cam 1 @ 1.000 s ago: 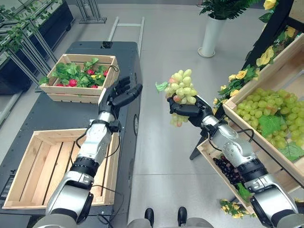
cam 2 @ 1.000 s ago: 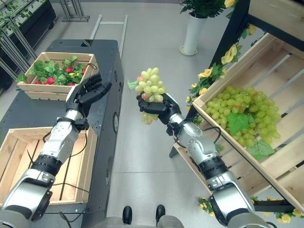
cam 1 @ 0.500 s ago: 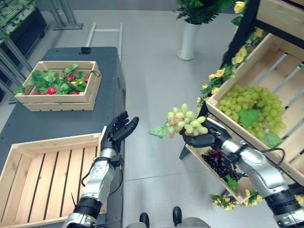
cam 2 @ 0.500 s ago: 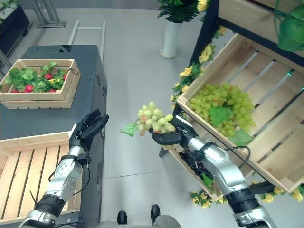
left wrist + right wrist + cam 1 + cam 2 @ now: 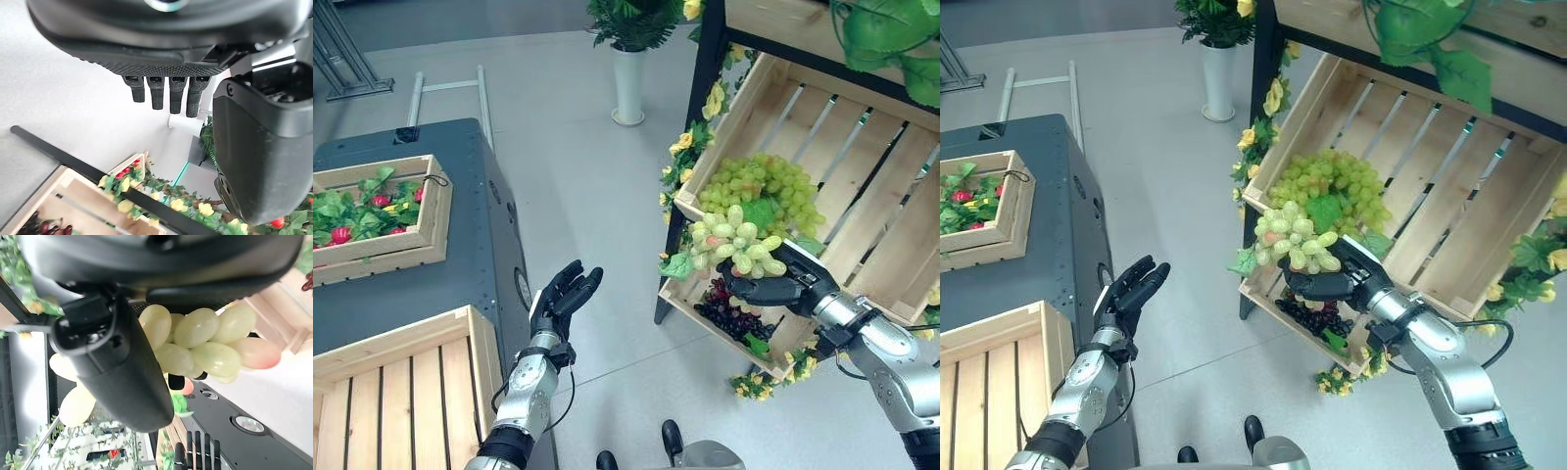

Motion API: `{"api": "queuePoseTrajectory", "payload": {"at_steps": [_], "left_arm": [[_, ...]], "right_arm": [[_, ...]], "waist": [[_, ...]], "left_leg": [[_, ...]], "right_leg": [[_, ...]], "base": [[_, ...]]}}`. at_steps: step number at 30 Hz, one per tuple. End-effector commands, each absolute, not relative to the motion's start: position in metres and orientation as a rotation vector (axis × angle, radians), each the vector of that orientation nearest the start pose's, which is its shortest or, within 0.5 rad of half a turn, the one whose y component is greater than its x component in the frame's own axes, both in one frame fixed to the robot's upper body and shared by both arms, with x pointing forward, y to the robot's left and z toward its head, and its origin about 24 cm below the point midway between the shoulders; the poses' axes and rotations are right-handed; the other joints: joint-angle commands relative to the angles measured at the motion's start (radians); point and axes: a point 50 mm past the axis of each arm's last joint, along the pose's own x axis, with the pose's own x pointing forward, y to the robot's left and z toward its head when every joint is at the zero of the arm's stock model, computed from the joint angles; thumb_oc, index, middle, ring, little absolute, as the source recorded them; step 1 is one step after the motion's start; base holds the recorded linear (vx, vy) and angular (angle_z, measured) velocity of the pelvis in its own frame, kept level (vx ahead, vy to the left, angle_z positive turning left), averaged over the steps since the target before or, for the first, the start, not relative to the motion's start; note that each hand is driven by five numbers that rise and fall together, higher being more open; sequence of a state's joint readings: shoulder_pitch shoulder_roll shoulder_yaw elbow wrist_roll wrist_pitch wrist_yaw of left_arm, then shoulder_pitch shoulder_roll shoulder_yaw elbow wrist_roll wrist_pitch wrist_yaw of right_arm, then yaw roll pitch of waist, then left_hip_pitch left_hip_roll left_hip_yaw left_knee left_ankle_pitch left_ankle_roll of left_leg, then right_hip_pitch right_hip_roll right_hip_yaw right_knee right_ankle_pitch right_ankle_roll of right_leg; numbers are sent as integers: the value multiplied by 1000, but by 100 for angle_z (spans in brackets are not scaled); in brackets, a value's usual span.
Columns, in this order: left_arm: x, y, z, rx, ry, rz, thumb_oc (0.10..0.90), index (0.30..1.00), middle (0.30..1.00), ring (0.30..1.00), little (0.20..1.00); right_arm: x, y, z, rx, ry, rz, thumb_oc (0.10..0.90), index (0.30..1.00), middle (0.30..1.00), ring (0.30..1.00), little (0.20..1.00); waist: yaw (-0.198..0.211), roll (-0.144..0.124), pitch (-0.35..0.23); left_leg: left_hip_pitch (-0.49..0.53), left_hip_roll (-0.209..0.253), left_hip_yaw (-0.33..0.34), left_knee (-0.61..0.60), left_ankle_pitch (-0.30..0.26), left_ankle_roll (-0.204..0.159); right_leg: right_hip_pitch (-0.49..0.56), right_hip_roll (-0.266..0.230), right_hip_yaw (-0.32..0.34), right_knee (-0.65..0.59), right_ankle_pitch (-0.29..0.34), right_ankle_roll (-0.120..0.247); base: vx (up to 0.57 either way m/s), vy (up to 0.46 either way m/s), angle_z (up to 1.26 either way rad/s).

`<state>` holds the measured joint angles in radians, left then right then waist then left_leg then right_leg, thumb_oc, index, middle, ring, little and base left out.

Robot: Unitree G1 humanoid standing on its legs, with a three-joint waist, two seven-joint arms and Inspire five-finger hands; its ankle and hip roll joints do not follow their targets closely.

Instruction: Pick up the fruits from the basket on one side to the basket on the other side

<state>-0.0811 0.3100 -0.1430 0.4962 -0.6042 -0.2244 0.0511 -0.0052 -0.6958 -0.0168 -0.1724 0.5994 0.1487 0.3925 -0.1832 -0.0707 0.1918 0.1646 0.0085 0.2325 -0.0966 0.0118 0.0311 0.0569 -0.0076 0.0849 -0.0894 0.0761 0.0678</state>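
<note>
A bunch of green grapes [image 5: 732, 249] with a few reddish berries and a leaf rests in my right hand [image 5: 773, 288], whose fingers and thumb curl round it from below. In the right wrist view the grapes [image 5: 201, 342] sit against the palm beside the thumb [image 5: 122, 372]. The bunch hangs just in front of the slanted shelf crate [image 5: 822, 117] that holds a heap of green grapes [image 5: 759, 186]. An empty wooden crate [image 5: 401, 387] lies on the dark table [image 5: 470, 235] at the lower left. My left hand [image 5: 564, 294] is raised over the floor beside the table, fingers [image 5: 161, 93] straight, holding nothing.
A second crate [image 5: 411, 245] with green leaves and red fruit stands further back on the table. Below the grape crate a lower shelf crate holds dark grapes [image 5: 724, 315]. Yellow flowers [image 5: 710, 103] trim the shelf frame. A potted plant in a white vase [image 5: 628, 83] stands on the floor behind.
The whole view has swung towards the shelf. My right hand with the bunch has gone from over the open floor to just in front of the shelf's grape crate. The left hand stays open.
</note>
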Motion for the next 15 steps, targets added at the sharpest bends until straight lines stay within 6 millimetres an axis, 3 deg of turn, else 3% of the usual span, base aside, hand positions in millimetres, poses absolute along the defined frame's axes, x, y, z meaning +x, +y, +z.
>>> {"api": "queuePoseTrajectory", "payload": {"at_steps": [1,10,15], "left_arm": [[268,219,-2,-216,70,126,800,900,900,900,900],[264,217,-8,-209,99,122,800,900,900,900,900],[262,213,-11,-206,115,118,800,900,900,900,900]], "right_arm": [[252,-264,200,-156,-450,287,400,300,300,300,300],[247,-301,222,-220,-549,46,400,300,300,300,300],[247,-310,229,-237,-601,-59,400,300,300,300,300]], "waist": [[8,4,-97],[1,-4,-105],[8,-6,-109]], "left_leg": [[-24,-22,-15,9,-83,6],[-32,-22,-21,9,-87,5],[-37,-23,-30,9,-88,5]], "right_leg": [[1,22,4,2,-2,-6],[-10,32,23,2,-1,-6],[-12,35,26,2,-1,-7]], "base": [[2,19,-14],[2,5,-4],[0,0,0]]}}
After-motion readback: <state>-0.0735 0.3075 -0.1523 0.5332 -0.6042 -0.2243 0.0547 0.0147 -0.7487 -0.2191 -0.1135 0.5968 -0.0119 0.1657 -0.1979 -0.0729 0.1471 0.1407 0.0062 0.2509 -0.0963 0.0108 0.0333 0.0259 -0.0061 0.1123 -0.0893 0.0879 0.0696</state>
